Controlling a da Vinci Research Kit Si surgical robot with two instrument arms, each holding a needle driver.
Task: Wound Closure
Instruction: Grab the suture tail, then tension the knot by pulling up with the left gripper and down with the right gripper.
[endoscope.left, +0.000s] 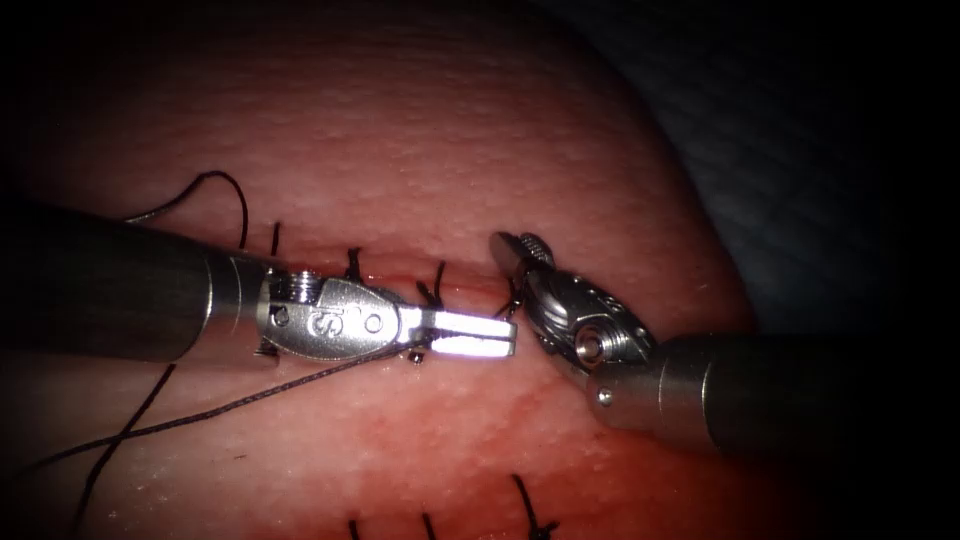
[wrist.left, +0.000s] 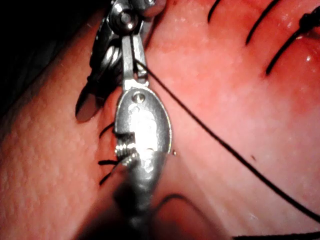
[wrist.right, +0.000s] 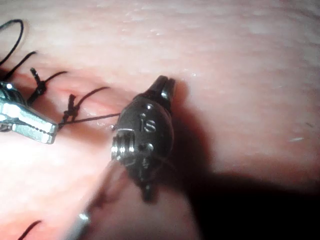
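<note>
The tissue (endoscope.left: 400, 130) has a cut (endoscope.left: 385, 278) running left to right, crossed by several dark stitches (endoscope.left: 352, 262). My left tool (endoscope.left: 490, 336) lies along the cut just below it, its jaws shut on the thread (endoscope.left: 250, 395), which trails away to the lower left. The left wrist view has the same jaws (wrist.left: 129, 50) with the thread (wrist.left: 215, 135) leaving their side. My right tool (endoscope.left: 510, 245) stands just right of the left tool's tip, pointing up and left over the cut with jaws shut and nothing seen in them. From its own wrist (wrist.right: 165, 84), a thread (wrist.right: 92, 118) runs from a knot towards its body.
A loose loop of thread (endoscope.left: 225, 185) lies above the left shaft. A second row of stitches (endoscope.left: 525, 500) sits at the lower edge. Red fluid wets the tissue around the cut. The tissue falls away into dark cloth (endoscope.left: 800, 150) at the right.
</note>
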